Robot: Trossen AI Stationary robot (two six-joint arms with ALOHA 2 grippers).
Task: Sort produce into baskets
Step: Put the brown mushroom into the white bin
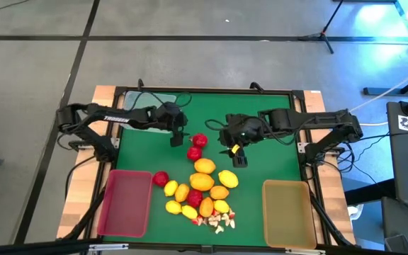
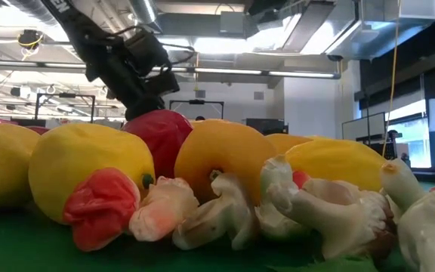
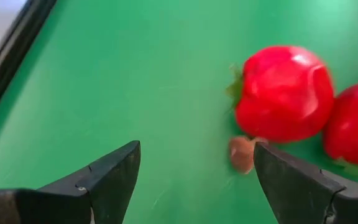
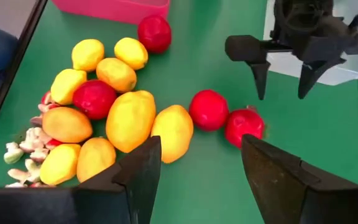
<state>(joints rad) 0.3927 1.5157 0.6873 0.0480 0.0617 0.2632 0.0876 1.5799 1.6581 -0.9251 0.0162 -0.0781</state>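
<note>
Two red fruits (image 1: 199, 140) (image 1: 194, 152) lie on the green mat, next to the produce pile (image 1: 202, 190) of yellow and orange ovals, more red fruits and tiny white-and-red bits (image 1: 214, 223). My left gripper (image 1: 178, 136) hangs open, low over the mat, just left of the far red fruit. A small brownish bit (image 3: 242, 154) lies by its right finger. My right gripper (image 1: 239, 154) is open, raised to the right of the two red fruits, with nothing between its fingers. The baskets are pink (image 1: 125, 202), tan (image 1: 287, 212) and clear (image 4: 350, 59).
The pink basket stands at the near left, the tan one at the near right, the clear one at the far left behind my left gripper (image 4: 283, 87). Bare green mat (image 1: 268, 159) lies right of the pile. A black frame edges the table (image 1: 303, 142).
</note>
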